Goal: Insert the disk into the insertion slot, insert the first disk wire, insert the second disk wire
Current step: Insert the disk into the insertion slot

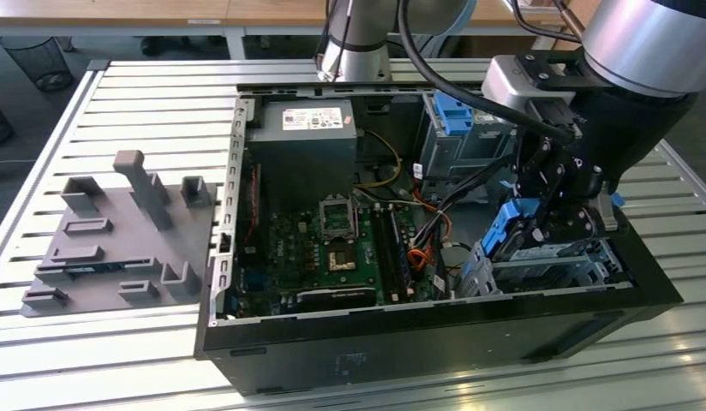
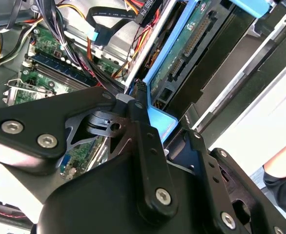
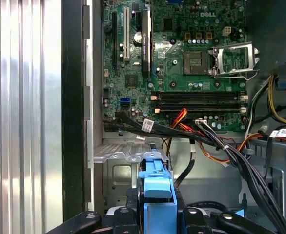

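The disk sits in its bright blue carrier, standing on edge at the near right corner of the open computer case. My gripper is shut on it from above. Its lower end is at the mouth of the insertion slot, a silver sheet-metal cage. In the first wrist view the blue carrier is clamped between my black fingers. The second wrist view has the disk's green circuit-board side running along the blue frame, with a finger pressed on it. A bundle of black, orange and red wires lies loose beside the cage.
The motherboard covers the left part of the case floor, with the power supply behind it. A taller grey cage with a blue handle stands at the back right. A grey fixture plate lies on the slatted table at the exterior view's left.
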You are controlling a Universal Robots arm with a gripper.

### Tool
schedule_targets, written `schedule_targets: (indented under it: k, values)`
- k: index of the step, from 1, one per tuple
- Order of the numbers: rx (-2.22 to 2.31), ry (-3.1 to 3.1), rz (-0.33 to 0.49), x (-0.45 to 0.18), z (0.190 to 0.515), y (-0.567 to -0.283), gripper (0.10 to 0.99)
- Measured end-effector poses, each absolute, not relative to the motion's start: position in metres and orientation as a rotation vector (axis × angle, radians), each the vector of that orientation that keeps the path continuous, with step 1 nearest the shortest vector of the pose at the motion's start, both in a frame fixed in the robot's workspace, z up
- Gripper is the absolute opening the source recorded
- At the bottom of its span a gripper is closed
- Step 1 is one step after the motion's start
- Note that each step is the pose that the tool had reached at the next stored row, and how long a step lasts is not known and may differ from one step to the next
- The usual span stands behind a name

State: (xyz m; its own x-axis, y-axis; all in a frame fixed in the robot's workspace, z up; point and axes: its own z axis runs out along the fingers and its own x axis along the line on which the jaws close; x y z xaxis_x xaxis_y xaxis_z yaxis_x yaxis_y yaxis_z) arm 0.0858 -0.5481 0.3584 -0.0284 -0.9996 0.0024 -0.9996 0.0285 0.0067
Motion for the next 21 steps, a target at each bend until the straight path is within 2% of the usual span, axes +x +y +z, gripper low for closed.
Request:
schedule_targets:
  k: [21]
  values:
    - [2.185,-2.248,-0.005,0.086,0.343,-0.548,0.369]
